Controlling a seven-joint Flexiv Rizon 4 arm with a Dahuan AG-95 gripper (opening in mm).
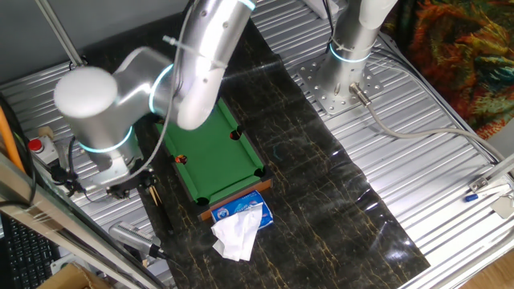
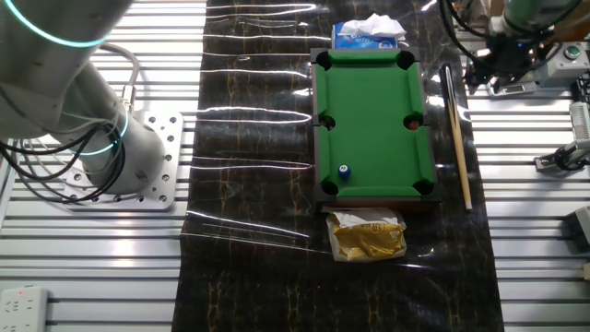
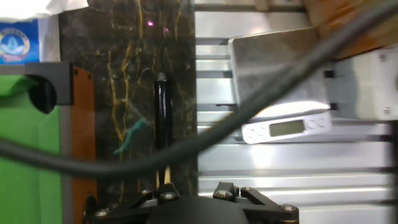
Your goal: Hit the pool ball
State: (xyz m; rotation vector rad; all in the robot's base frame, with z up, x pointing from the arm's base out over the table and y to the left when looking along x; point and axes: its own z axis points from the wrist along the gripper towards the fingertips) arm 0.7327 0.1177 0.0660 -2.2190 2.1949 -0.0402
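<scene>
1. One fixed view. Miniature pool table (image 1: 218, 154), green felt with a wooden frame, on a dark marbled mat (image 1: 321, 185) that covers the ribbed metal worktop (image 1: 450, 185). An orange-red ball (image 1: 181, 159) lies by the left long rail, near the side pocket. A blue tissue pack (image 1: 241, 212) touches the near short end, with a white tissue (image 1: 236, 236) spilling from it. The grey arm (image 1: 193, 72) crosses over the far end of the pool table; its hand (image 1: 127, 178) hangs to the left of the table, over the mat edge. The fingers are visible here.

2. The other fixed view. Blue pool ball (image 2: 344, 171) sits on the felt near the corner pocket at lower left. The orange-red ball (image 2: 415, 124) rests at the right side pocket. A wooden cue stick (image 2: 457, 138) lies flat on the mat, parallel to the right long rail and just beside it. The hand (image 2: 502, 57) hovers to the right of the cue's dark end; I cannot tell how far the fingers stand apart. A crumpled gold packet (image 2: 369, 236) lies against the near short end, the tissue pack (image 2: 367, 35) at the far end.

3. Hand view. The cue's black butt (image 3: 161, 118) runs down the mat, beside the wooden frame (image 3: 82, 124). A white digital scale (image 3: 286, 87) sits on the worktop to the right. Blurred cables (image 3: 249, 112) cross the picture. The fingertips are out of sight.
</scene>
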